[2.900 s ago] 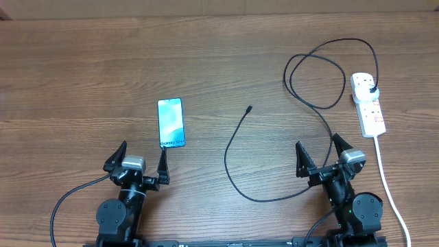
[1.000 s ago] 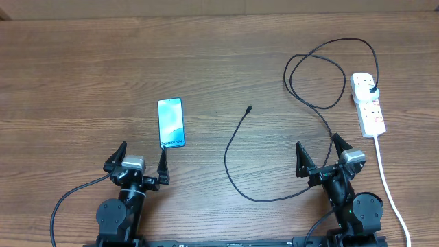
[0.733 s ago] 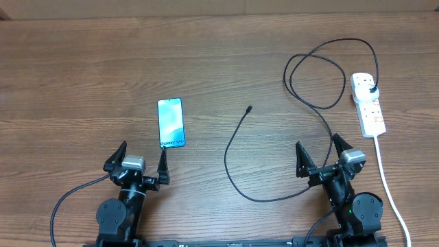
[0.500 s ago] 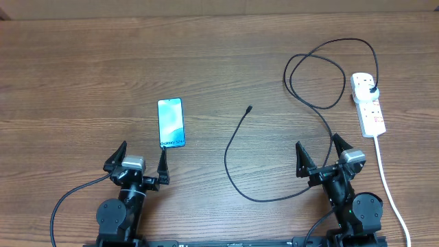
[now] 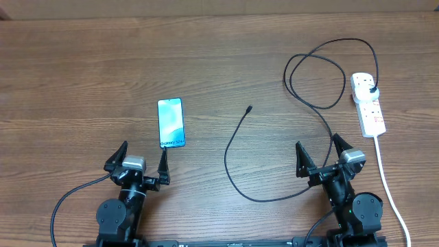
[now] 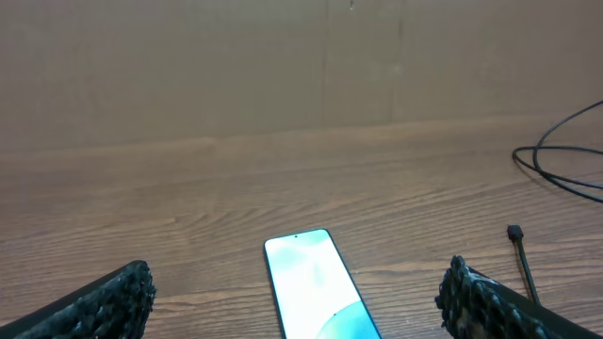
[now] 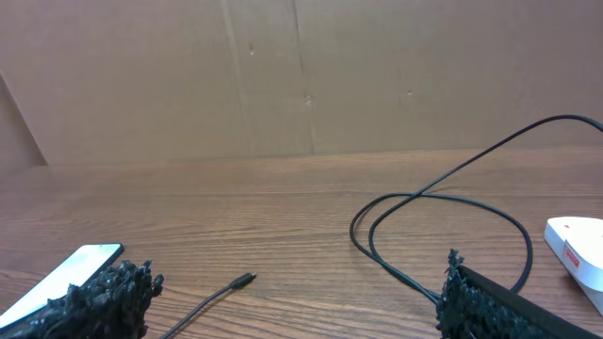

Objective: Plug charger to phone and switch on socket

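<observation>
Phone (image 5: 171, 123) lying flat on counter (image 5: 82, 68), left of centre, blue screen glowing upward. Charger (image 5: 226, 152) snaking in loose loops, connector tip resting free, well apart from phone, black plug sitting in socket (image 5: 368, 104). Socket lying far right.

Phone (image 5: 171, 123) screen: small dark text at near end, apparently "Galaxy S24", barely legible.

Both arms sit folded low at the near edge of the surface (image 5: 82, 62), the left hand (image 5: 143, 149) toward its near-left corner and the right hand (image 5: 317, 142) toward its near-right corner. Each hand has its 2 fingers spread wide, gripping nothing, tips aimed at the far edge.
</observation>
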